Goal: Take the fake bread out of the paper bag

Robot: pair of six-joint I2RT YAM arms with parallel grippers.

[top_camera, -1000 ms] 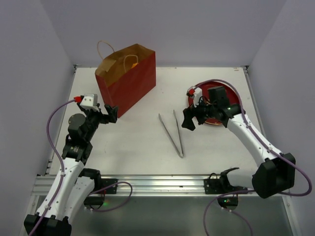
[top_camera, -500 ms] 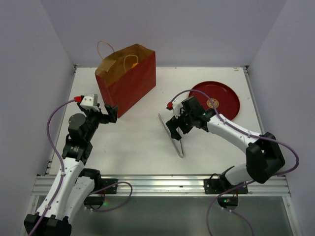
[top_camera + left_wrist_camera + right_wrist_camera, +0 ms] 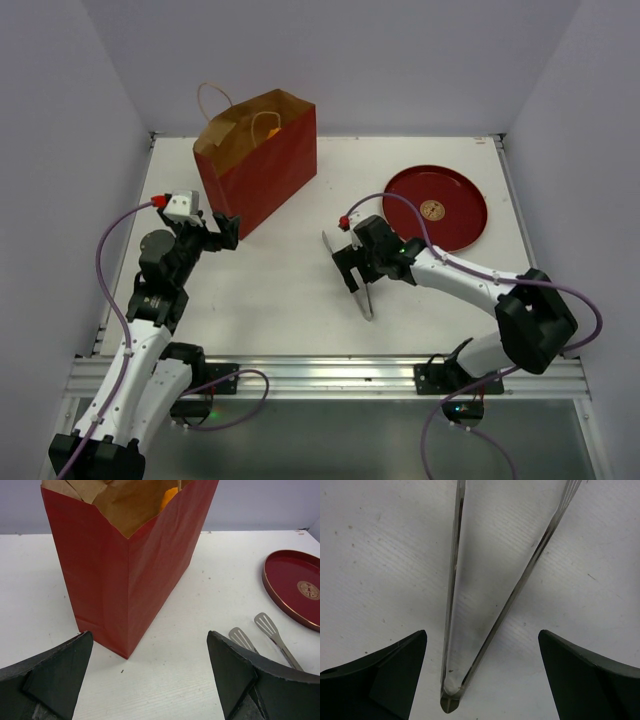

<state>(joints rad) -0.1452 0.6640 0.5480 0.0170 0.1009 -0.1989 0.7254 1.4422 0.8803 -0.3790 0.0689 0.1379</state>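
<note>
Spread wide, the right pincer point(image 3: 480, 672) straddles the steel tongs point(image 3: 454, 605) lengthwise near their hinge, while the fake bread point(image 3: 169, 495) lies in the paper bag point(image 3: 125, 580) just ahead of the equally spread left pincer point(image 3: 150, 672)

- White table point(image 3: 270, 290): flat work surface.
- Red paper bag point(image 3: 262, 170): standing upright, far left.
- Metal tongs point(image 3: 366, 303): lying flat at centre, hinge toward the near edge.
- Round red plate point(image 3: 405, 195): far right, near the tongs.

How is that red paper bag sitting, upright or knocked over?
Upright. The paper bag stands on its base on the table, its mouth open at the top, with a bit of orange fake bread showing inside.
</note>
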